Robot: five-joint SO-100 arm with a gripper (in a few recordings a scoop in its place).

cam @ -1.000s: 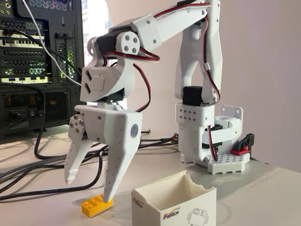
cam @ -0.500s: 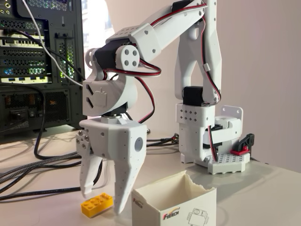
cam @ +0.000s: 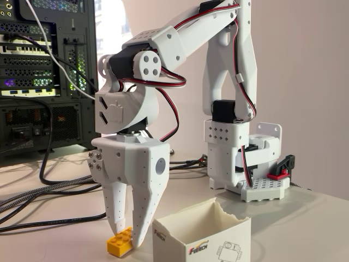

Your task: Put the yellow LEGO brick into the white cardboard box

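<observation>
Near the bottom edge, at about 7 o'clock from the frame centre: the yellow LEGO brick lies on the table, studs up
Gripper: points straight down, its two white fingers drawn close together with the tips at the brick's right end; they look closed on the brick, though the contact itself is hard to make out
Brick height: resting on the table surface, not lifted
White cardboard box: at 3 o'clock of the brick, just beside the fingers, open top with a ragged edge, red-black logo and a line-drawn robot on its front
Arm base: at 1 o'clock from the box, well behind it, standing on a white studded plate
Computer tower: at 10 o'clock from the gripper, with black cables trailing across the table toward the arm
</observation>
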